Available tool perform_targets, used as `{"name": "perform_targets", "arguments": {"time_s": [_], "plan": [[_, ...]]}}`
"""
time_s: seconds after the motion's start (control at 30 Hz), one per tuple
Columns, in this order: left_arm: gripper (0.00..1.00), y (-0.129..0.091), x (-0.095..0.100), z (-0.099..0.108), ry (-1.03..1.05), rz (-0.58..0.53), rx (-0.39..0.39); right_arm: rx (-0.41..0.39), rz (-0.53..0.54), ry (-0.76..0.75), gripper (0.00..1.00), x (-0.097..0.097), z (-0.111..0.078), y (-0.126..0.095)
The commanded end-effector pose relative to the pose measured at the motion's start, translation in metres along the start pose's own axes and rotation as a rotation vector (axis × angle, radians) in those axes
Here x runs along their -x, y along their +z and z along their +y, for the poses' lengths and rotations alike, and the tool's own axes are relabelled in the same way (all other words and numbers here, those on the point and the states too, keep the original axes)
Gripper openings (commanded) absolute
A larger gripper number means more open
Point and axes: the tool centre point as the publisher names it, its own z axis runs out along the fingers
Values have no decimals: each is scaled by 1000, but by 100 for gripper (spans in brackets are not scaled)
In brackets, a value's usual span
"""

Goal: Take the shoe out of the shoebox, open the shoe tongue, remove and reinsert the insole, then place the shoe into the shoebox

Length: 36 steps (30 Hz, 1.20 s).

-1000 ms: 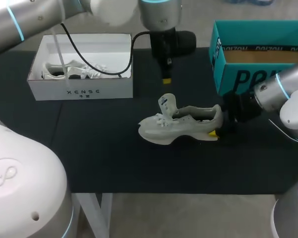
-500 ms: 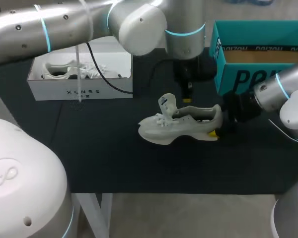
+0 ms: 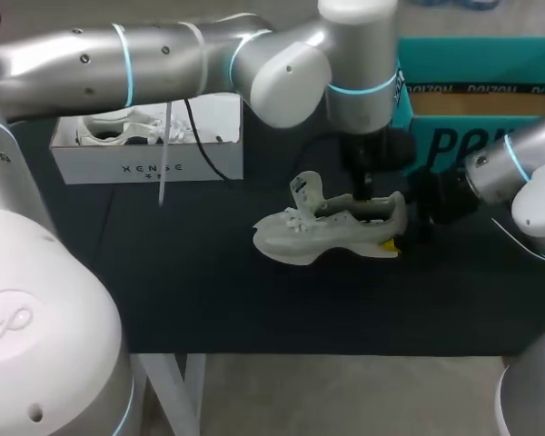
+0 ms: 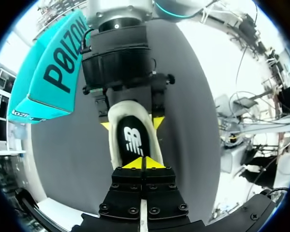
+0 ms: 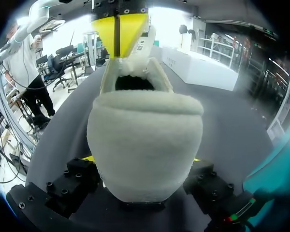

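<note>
A pale grey shoe [image 3: 327,229] stands upright on the black table [image 3: 209,282], with its tongue [image 3: 306,191] lifted. Its black insole [image 4: 133,140] shows inside the opening. My right gripper [image 3: 401,229] holds the heel [image 5: 145,140], one yellow-tipped finger on each side. My left arm reaches in from the left. My left gripper [image 4: 144,163] is shut with its tips together, just above the insole at the shoe's opening [image 3: 363,195]. In the right wrist view the left gripper [image 5: 118,31] hangs over the opening, beyond the heel.
A white shoebox [image 3: 150,168] holding another pale shoe [image 3: 127,132] sits at the back left. An open teal box [image 3: 454,141] stands at the back right, close behind my right gripper. Bare black table lies in front of the shoe.
My left arm has swung right from behind the shoe and come down over its opening. The shoe and my right gripper have stayed put.
</note>
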Motion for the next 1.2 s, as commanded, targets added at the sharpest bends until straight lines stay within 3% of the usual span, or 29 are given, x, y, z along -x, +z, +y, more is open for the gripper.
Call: {"name": "perform_targets", "arguments": {"time_s": [0.03,0.4,0.77,1.03,1.2], "plan": [[0,18,0,-3,0,17,30,-2,-2,-1,0,0,-1,1],[0,34,3,6,-17,71,7,-2,-2,-1,0,0,-1,1],[0,54,4,19,-32,114,68,-2,-2,-1,0,0,-1,1],[0,28,-4,18,-21,75,11,-2,-2,-1,0,0,-1,1],[0,33,6,15,-3,71,33,-2,-2,-1,0,0,-1,1]]}}
